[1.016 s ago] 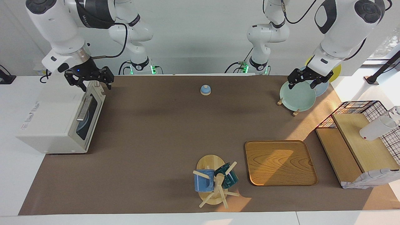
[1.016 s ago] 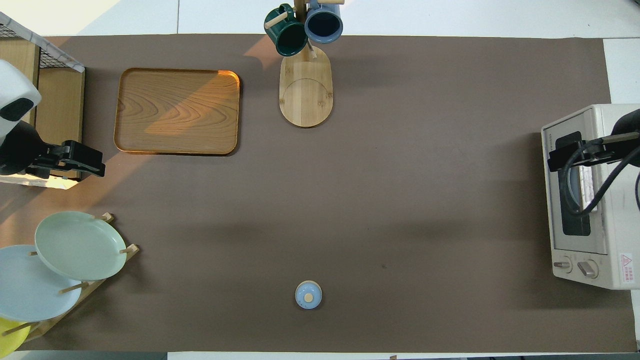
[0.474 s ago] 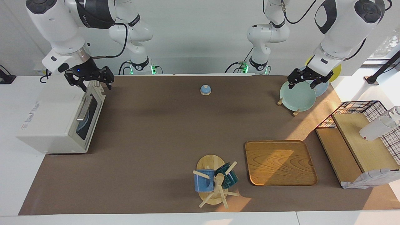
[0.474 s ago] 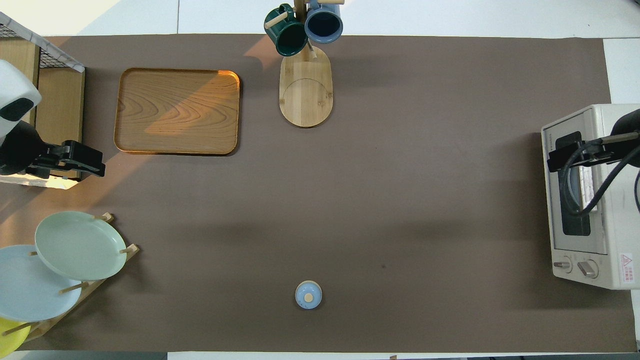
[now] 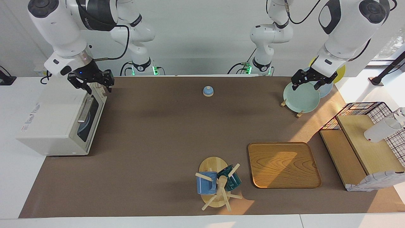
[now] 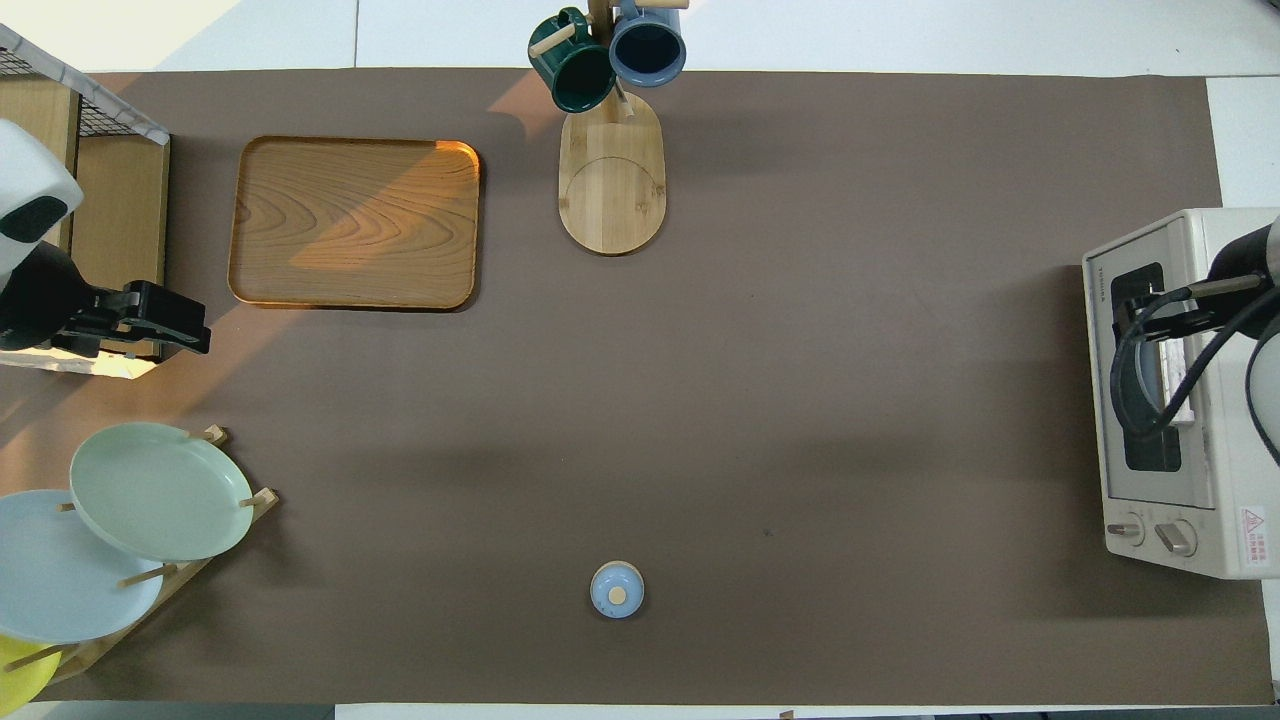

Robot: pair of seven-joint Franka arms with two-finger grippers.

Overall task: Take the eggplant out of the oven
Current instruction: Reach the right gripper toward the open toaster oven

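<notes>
The cream-white oven (image 5: 57, 120) stands at the right arm's end of the table, its dark glass door (image 5: 87, 120) closed; it also shows in the overhead view (image 6: 1225, 480). The eggplant is hidden; through the glass I make out only something bluish. My right gripper (image 5: 92, 84) is closing and hovers over the oven's top front edge, above the end of the door nearer the robots; it also shows in the overhead view (image 6: 1150, 310). My left gripper (image 5: 311, 84) is open and empty, waiting between the plate rack (image 5: 300, 98) and the wire shelf.
A small blue lidded pot (image 5: 208, 91) sits mid-table near the robots. A wooden tray (image 5: 283, 164) and a mug tree (image 5: 216, 183) with two mugs lie farther from the robots. A wire shelf (image 5: 364, 142) stands at the left arm's end.
My right gripper has shifted slightly, mostly downward. The oven door stays closed and the left arm has not moved.
</notes>
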